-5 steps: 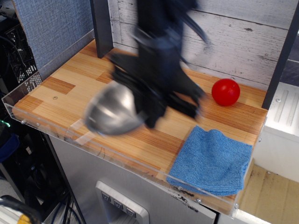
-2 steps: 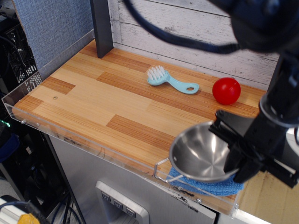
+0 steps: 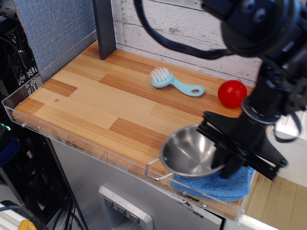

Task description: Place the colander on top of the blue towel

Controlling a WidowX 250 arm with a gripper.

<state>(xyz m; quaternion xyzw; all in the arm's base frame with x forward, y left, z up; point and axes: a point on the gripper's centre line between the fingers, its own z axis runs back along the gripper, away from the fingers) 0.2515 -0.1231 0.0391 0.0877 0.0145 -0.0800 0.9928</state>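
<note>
Colander (image 3: 189,154) gripped at its right rim by the black gripper (image 3: 221,152), whose fingers are clamped on the metal edge; the shiny bowl sits open side up over the front right of the counter, its body overlapping the left part of the blue towel (image 3: 216,184), one wire handle jutting out past the clear front rail (image 3: 86,148). Whether the bowl rests on the cloth or is held just above it cannot be told. Behind, on the striped wooden counter (image 3: 96,100), a light-blue brush (image 3: 175,82) lies near the whitewashed plank wall (image 3: 192,24), with a red ball (image 3: 232,93) to its right. The dark arm descends from the upper right, cables looping above, its wrist angled down and leftward toward the bowl.
</note>
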